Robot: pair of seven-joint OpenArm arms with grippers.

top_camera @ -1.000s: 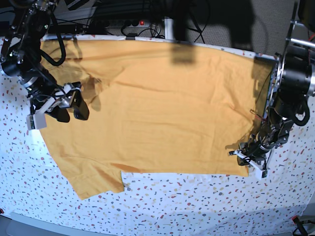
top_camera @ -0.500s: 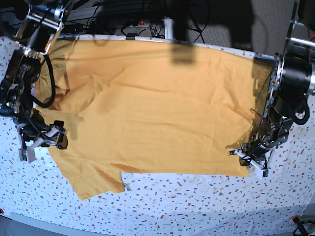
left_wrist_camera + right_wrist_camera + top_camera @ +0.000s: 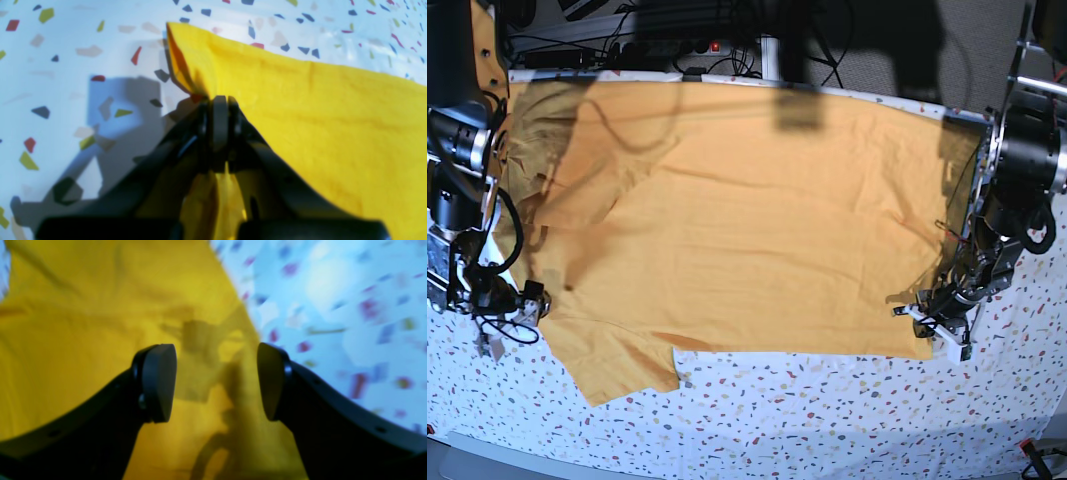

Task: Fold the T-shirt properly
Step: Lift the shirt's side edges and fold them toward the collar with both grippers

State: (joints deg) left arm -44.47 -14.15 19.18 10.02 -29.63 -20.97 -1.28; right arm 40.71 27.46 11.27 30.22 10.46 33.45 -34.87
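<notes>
Left wrist view: the left gripper [image 3: 220, 110] is pinched tight on a corner of the T-shirt [image 3: 317, 110], cloth bunched between its jaws just above the speckled bench [image 3: 66, 66]. That bite looks deep enough to lift without slipping.

Right wrist view: the right gripper [image 3: 217, 383] stands wide and empty over the shirt's edge; it should probably straddle that edge before closing.

Base view: the T-shirt [image 3: 757, 220] lies spread across the bench [image 3: 827, 410], reaching its far edge. Both corners should rise together.
</notes>
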